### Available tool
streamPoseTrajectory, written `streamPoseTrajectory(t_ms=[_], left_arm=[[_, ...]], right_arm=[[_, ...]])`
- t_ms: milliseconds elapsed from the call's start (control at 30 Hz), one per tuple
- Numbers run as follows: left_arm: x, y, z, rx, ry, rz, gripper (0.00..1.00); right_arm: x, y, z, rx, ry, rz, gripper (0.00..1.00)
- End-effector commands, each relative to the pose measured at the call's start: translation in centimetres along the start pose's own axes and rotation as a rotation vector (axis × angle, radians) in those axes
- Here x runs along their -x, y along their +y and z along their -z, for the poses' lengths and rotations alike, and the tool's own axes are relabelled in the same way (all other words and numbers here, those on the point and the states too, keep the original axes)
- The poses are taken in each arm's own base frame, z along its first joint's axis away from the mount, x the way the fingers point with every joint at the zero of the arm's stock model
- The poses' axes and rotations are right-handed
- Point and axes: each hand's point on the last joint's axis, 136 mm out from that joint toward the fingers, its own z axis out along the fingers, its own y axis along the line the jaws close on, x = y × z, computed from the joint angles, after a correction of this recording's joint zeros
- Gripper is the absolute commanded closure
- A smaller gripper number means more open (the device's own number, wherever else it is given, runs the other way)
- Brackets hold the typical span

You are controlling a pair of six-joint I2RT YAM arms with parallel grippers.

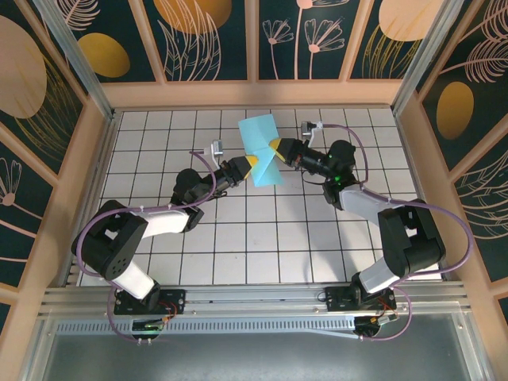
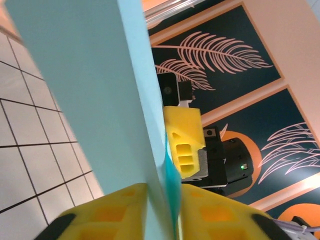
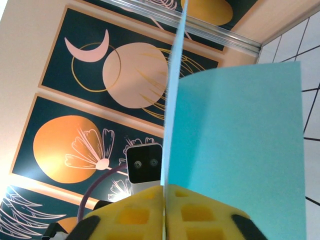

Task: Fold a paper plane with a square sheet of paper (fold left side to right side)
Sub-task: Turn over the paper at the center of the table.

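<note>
The square sheet of paper (image 1: 260, 136) is light blue, bent into layers and held up on edge above the white grid table (image 1: 238, 238); it is not a paper plane in shape. My left gripper (image 1: 252, 163) is shut on its lower left part, and the yellow pads press the paper (image 2: 90, 90) from both sides at the left gripper (image 2: 162, 195). My right gripper (image 1: 275, 146) is shut on the sheet's right edge. In the right wrist view the paper (image 3: 235, 150) rises from the closed right gripper (image 3: 163, 192). The two grippers almost touch across the sheet.
A wooden rim (image 1: 254, 95) and patterned panels wall the table on the far side and both sides. The right gripper's yellow finger (image 2: 182, 137) stands just behind the sheet in the left wrist view. The left wrist camera (image 3: 144, 162) shows beyond the sheet's edge.
</note>
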Motion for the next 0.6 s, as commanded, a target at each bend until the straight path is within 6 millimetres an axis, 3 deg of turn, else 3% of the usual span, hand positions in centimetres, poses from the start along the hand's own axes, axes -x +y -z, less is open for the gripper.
streamPoseTrajectory(t_ms=[0, 133, 267, 367, 567], left_arm=[[0.3, -1.2, -0.2, -0.01, -0.006, -0.05, 0.84], [0.2, -0.8, 0.1, 0.043, 0.001, -0.087, 0.93], [0.0, -0.1, 0.6, 0.134, 0.025, -0.148, 0.98], [0.0, 0.7, 1.1, 0.237, 0.052, -0.214, 1.0], [0.9, 3.0, 3.2, 0.533, 0.11, -0.36, 1.0]], right_arm=[[-0.2, 0.4, 0.2, -0.023, -0.008, 0.063, 0.83], [0.2, -0.1, 1.0, -0.119, -0.03, 0.123, 0.7], [1.2, -1.2, 2.5, -0.323, -0.077, 0.249, 0.54], [2.5, -1.8, 4.5, -0.498, -0.125, 0.351, 0.44], [4.7, -2.8, 9.4, -0.789, -0.23, 0.5, 0.35]])
